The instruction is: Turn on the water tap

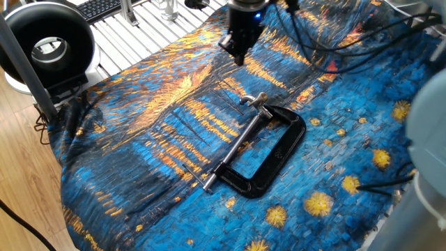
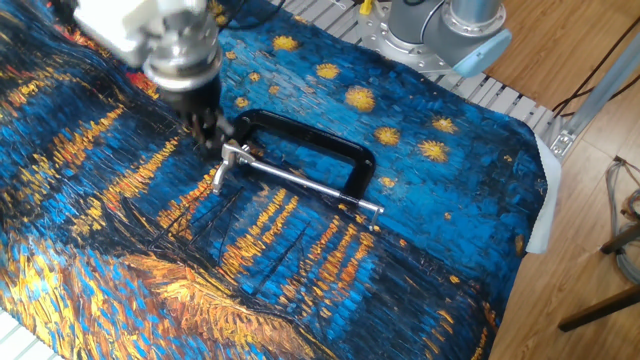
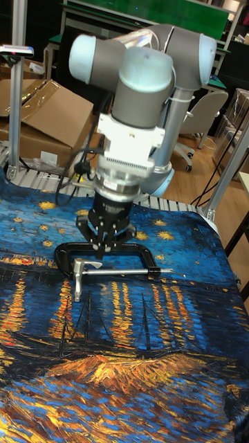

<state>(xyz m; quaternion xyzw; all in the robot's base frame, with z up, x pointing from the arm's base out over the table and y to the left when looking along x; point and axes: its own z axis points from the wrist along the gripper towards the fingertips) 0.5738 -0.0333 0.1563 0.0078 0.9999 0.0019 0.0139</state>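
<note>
The water tap is a small silver T-bar handle [image 1: 255,100] [image 2: 228,165] [image 3: 77,272] on the long threaded screw [image 1: 231,148] of a black C-clamp [image 1: 280,152] [image 2: 318,141] [image 3: 142,253] that lies flat on the painted cloth. My gripper [image 1: 237,56] [image 2: 207,135] [image 3: 104,249] hangs above the cloth, up and to the left of the handle in one fixed view, clear of it. Its fingertips look closed together with nothing between them. In the other fixed view the gripper is motion-blurred.
A blue and orange painted cloth [image 1: 139,139] covers the table. A black ring-shaped device [image 1: 46,43] and a keyboard [image 1: 103,7] sit at the far left edge. Black cables [image 1: 327,66] trail across the cloth. The arm's base [image 2: 448,30] stands at the table's edge; cardboard boxes [image 3: 48,114] stand behind.
</note>
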